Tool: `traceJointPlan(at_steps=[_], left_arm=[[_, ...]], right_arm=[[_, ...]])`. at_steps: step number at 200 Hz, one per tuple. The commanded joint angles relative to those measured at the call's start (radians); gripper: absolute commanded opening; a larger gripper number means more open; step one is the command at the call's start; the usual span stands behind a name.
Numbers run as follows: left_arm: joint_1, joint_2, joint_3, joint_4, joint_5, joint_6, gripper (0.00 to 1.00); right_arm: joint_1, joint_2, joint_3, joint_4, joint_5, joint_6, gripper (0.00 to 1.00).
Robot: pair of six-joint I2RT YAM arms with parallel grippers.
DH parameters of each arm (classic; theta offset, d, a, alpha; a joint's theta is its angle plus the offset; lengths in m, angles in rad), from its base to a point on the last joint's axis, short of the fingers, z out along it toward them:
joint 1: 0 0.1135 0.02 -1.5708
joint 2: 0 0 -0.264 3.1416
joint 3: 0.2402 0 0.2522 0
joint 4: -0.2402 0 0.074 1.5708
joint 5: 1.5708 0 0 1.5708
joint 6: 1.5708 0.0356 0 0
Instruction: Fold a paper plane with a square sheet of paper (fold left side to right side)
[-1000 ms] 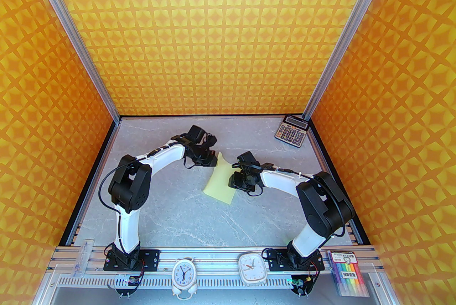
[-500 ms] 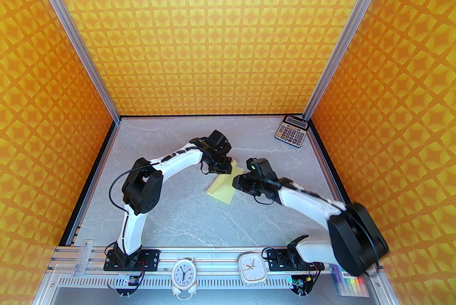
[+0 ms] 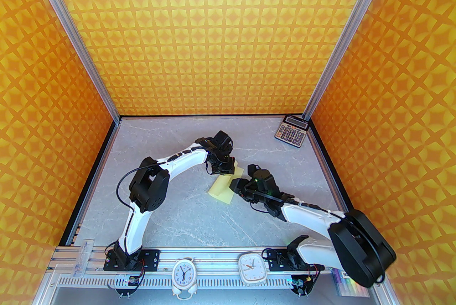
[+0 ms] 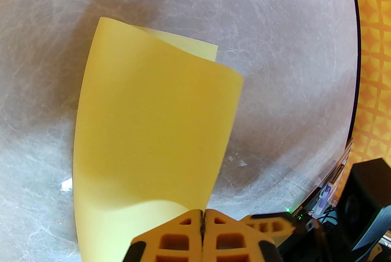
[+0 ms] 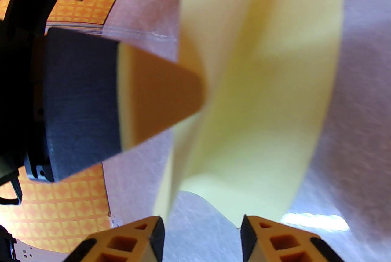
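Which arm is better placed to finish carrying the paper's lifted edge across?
Left. The left end effector is shut on the square sheet of paper, curled over; the right end effector is open, empty.

left gripper (image 4: 203,215) at far edge of paper (image 3: 219,190) on table (image 3: 178,200), calculator (image 3: 290,131) far right corner

We see two matching arms — the left arm (image 3: 185,156) and right arm (image 3: 306,216) — in glossy white link shells with bulky black joint housings. Thin black cables (image 3: 118,189) loop past elbows and wrists. Black base plates (image 3: 149,257) show small screws. Left gripper (image 4: 203,214) and right gripper (image 5: 201,221) wear orange fingers (image 5: 284,244), lattice cut-outs, black pads (image 5: 156,236).
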Motion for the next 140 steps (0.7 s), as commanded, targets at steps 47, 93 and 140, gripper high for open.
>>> traceJointPlan(at_steps=[47,93,140], left_arm=[[-0.011,0.045,0.060,-0.046,-0.016,-0.027,0.00],[-0.011,0.057,0.076,-0.059,-0.016,-0.029,0.00],[-0.007,0.056,0.096,-0.070,-0.021,-0.025,0.11]], right_arm=[[0.012,0.102,0.060,0.038,0.017,0.021,0.42],[0.012,0.127,0.089,0.012,0.044,0.006,0.29],[0.011,0.112,0.115,-0.082,0.080,-0.039,0.00]])
